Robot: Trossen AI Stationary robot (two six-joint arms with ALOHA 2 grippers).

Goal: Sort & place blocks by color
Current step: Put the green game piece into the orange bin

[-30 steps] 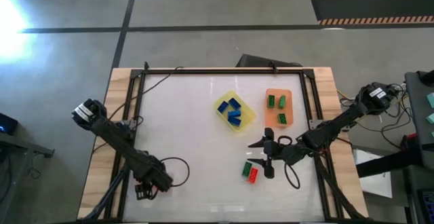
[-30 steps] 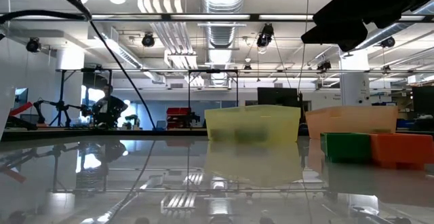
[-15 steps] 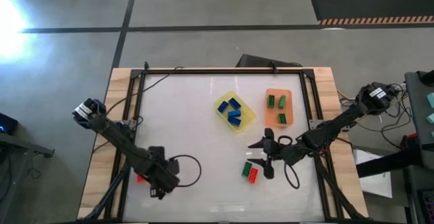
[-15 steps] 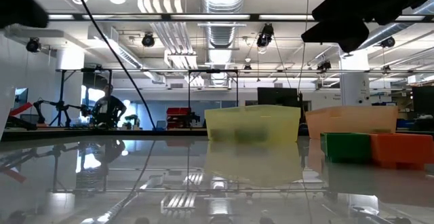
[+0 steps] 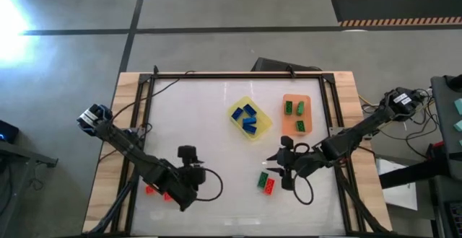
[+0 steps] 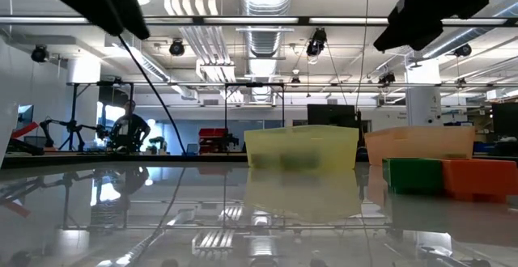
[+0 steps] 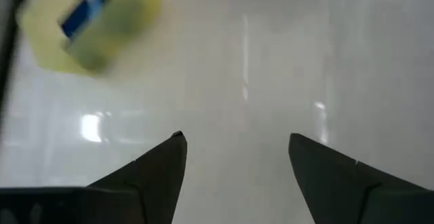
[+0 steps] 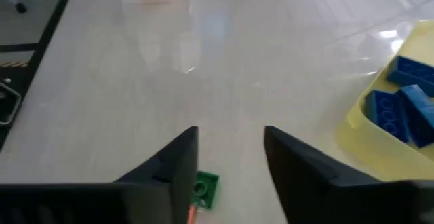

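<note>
**Left arm swings in over the table as right gripper narrows above the last loose bricks**

At the table's near-left, the left gripper [image 5: 189, 153] has swept inward from the front edge over the past second and now hangs over bare white tabletop [image 5: 195, 115], its two dark fingers [image 7: 159, 159] spread wide with nothing between them. Behind it, near the front-left corner, small red-orange studded plastic bricks [image 5: 150, 190] lie partly hidden by the arm; how many cannot be told. The move suggests this arm has let go there and is heading back toward the centre for another piece.

Further right, a shallow yellow plastic tray [image 5: 261, 126] holds several glossy blue studded bricks [image 5: 249, 117], tumbled at angles. Beside it, an orange plastic tray [image 5: 296, 98] holds three green studded bricks [image 5: 289, 107] lying apart from one another.

In front of the trays, a green brick [image 5: 263, 178] and a red-orange brick [image 5: 269, 186] sit touching on the open tabletop, not yet sorted. The right gripper [image 5: 282, 164] has shifted little, but its fingers [image 8: 178, 161], empty, have drawn closer together, standing at a middling gap well above the table, near that pair. The green brick, studs up, shows at one fingertip in the right wrist view, which suggests it is the next pick; the red-orange neighbour pressed against it could be nudged.
</note>
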